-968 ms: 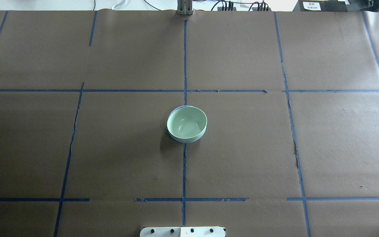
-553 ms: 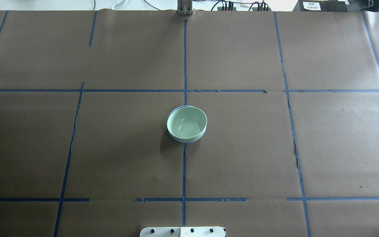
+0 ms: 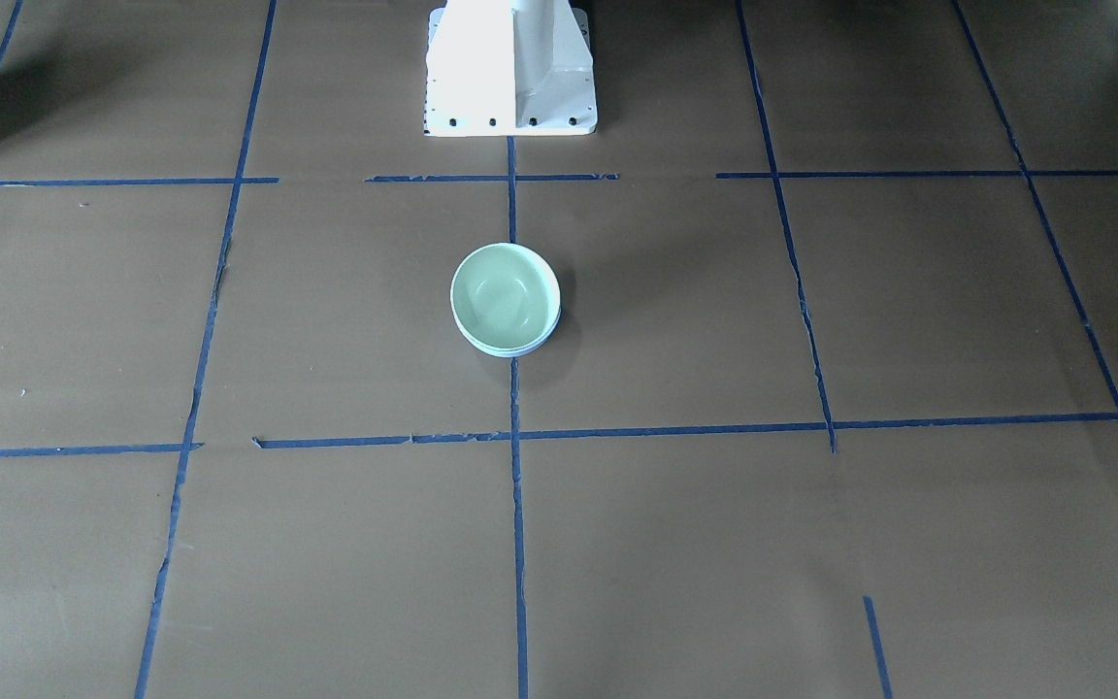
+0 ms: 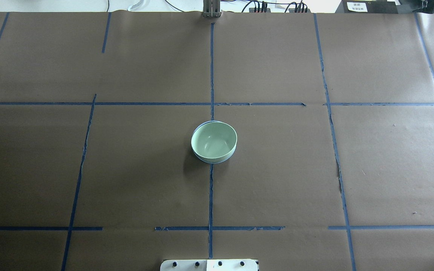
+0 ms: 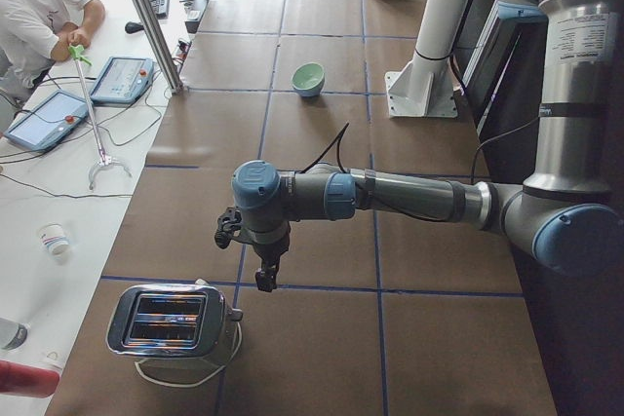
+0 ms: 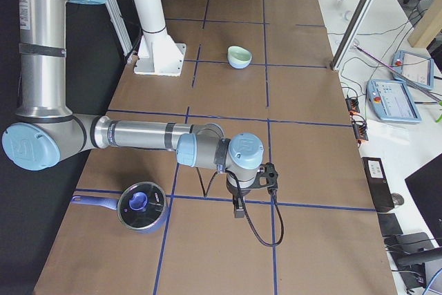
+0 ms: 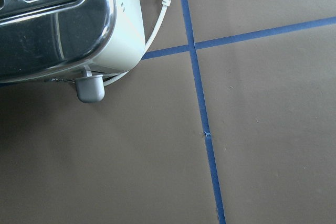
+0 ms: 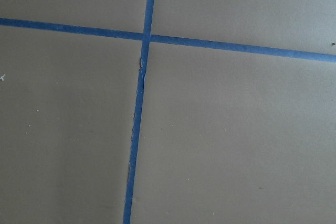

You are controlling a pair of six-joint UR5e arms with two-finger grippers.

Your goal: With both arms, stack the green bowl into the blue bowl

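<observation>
Jaws: we could not tell how far either pair stood apart, but neither held anything. Only the side views showed them, and neither wrist view caught a finger.
Left gripper [image 5: 265,278]: we saw it pointing down over the brown paper, low in the exterior left view, just right of the toaster [image 5: 171,326] and apart from it.
Right gripper [image 6: 238,206]: we saw it pointing down near a tape crossing, lower middle of the exterior right view, to the right of a lidded pot [image 6: 141,206].
Left arm [image 5: 390,197] and right arm [image 6: 138,135]: we saw each stretched level, well apart from the bowls.
Green bowl [image 4: 214,142]: we found it upright, nested inside the blue bowl, at the centre of the overhead view on the middle tape line.
Blue bowl [image 4: 204,123]: we saw only a thin sliver of its rim around the green one.
Pedestal [image 3: 510,68]: we saw it at top centre of the front-facing view, above the bowls.
</observation>
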